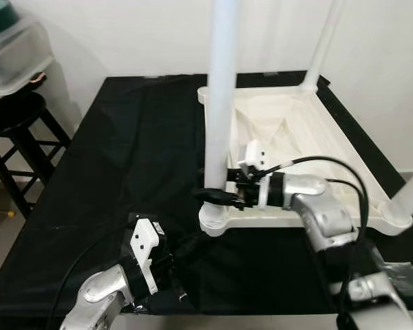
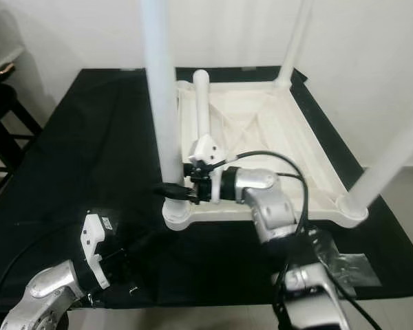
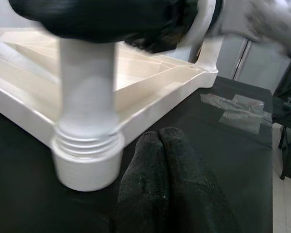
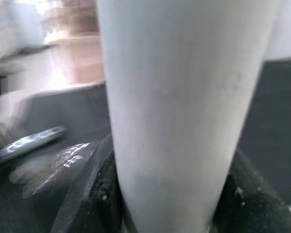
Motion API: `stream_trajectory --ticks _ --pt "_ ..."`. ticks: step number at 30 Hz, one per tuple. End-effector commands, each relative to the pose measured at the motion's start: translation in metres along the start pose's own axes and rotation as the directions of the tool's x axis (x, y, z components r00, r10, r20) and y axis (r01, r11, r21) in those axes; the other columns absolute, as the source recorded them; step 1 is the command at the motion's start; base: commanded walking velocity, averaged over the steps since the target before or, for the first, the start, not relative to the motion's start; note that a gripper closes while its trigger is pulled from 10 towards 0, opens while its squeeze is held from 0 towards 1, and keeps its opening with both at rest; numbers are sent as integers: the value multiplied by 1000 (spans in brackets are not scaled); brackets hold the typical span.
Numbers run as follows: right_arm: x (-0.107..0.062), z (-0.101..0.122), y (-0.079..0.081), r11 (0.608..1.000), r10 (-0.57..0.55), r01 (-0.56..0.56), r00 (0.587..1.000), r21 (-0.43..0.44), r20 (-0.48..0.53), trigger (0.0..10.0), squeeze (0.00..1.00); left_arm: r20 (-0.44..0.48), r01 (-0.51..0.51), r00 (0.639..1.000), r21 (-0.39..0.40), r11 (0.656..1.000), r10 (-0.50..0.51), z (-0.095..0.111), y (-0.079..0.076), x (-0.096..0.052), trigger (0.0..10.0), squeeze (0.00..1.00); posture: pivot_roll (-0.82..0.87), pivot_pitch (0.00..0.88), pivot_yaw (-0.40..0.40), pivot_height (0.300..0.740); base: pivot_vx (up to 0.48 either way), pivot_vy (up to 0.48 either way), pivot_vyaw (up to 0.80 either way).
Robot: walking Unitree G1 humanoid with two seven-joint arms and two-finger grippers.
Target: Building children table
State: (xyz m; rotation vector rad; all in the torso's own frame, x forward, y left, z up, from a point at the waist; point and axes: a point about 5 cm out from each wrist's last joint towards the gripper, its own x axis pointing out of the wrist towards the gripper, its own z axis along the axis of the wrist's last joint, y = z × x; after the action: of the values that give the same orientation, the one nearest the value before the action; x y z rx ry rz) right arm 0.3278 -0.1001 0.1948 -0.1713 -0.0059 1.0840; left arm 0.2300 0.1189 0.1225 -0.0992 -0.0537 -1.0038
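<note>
right gripper clamped on the near table leg

the right gripper (image 1: 217,195) reached in level from the right, its forearm lying across the near edge of the upturned white tabletop (image 1: 330,137), and its two black fingers (image 4: 99,194) were closed around the near-left leg (image 1: 220,103) low down, just above the socket (image 1: 215,221). the right wrist view put the white tube squarely between the dark pads, one on each side, touching it.

the left gripper (image 1: 186,247) lay low on the black cloth (image 1: 110,172) just in front of that same corner, arm bent in from the near-left. its fingers (image 3: 169,184) were pressed together with nothing between them (the left wrist view showed this plainly, while the head views gave little more than a dark shape against the cloth).

the left wrist view also showed the threaded collar at the leg's foot sitting in the corner socket, and a strip of clear tape (image 3: 237,111) on the cloth past the far corner. the leg's upper end ran out of frame in both eye views. a second leg (image 2: 202,103) lay inside the tabletop, seen only in part in the left eye view. two more legs (image 1: 322,45) stood at other corners. a black stool (image 1: 17,130) stood at the left.
</note>
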Motion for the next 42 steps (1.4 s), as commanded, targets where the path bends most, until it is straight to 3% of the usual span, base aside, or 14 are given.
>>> stream_trajectory --ticks 1,2,5,13,14,15,17,18,23,24,27,28,33,42 --pt "-8 -38 2 925 -352 366 926 104 -135 0 0 -14 -4 1000 -10 1000 4 -1 1 -4 10000 0 -15 168 6 740 0 0 0" --pt "-10 -55 21 858 -469 495 864 138 -180 0 0 -14 -5 1000 -11 1000 5 0 3 -5 10000 0 -20 173 19 740 0 0 0" --pt "-10 -60 33 827 -529 554 823 90 -206 0 0 -16 -4 1000 -12 1000 4 -1 6 -5 10000 0 -36 154 34 740 0 0 0" --pt "2 -67 32 859 -475 505 847 81 -237 0 0 -27 -13 1000 -6 1000 13 -3 13 -2 10000 0 -28 122 28 740 0 0 0" --pt "2 -66 31 856 -475 507 849 103 -231 10000 0 -23 -24 999 -4 1000 24 -3 14 -2 10000 0 -28 120 28 740 0 0 0" --pt "2 -66 31 856 -475 507 849 103 -231 10000 0 -23 -24 999 -4 1000 24 -3 14 -2 10000 0 -28 120 28 740 0 0 0" --pt "1 -62 30 860 -451 484 869 164 -204 10000 157 -21 -29 999 -2 1000 29 -3 14 -1 10000 0 -27 116 27 740 0 0 0" --pt "1 -59 31 855 -444 477 877 205 -186 10000 1000 -20 -32 999 -2 999 32 -3 15 -1 10000 0 -25 115 27 740 0 0 0" --pt "0 -17 31 970 -187 184 982 157 4 10000 1000 -28 -14 1000 -14 1000 13 -4 13 0 10000 0 -23 109 30 740 0 0 0" --pt "-4 -8 26 989 -107 104 994 109 26 10000 329 -28 -11 1000 -15 1000 11 -5 13 1 10000 0 -21 108 30 740 0 0 0" --pt "-7 -4 23 994 -68 66 997 82 31 10000 329 -27 -11 1000 -15 1000 10 -5 12 1 10000 0 -21 108 30 740 0 0 0" --pt "-10 0 15 999 -34 33 999 38 21 10000 0 -26 -10 1000 -16 1000 10 -5 12 1 10000 0 -17 106 25 740 0 0 0" --pt "-21 6 -19 998 52 -54 997 -32 -65 10000 0 -24 -13 1000 -15 1000 13 -6 10 2 10000 0 -3 104 15 740 0 0 0" --pt "-22 7 -31 990 136 -135 990 47 -29 10000 0 -23 -12 1000 -18 1000 12 -6 7 0 10000 0 4 107 16 740 0 0 0"
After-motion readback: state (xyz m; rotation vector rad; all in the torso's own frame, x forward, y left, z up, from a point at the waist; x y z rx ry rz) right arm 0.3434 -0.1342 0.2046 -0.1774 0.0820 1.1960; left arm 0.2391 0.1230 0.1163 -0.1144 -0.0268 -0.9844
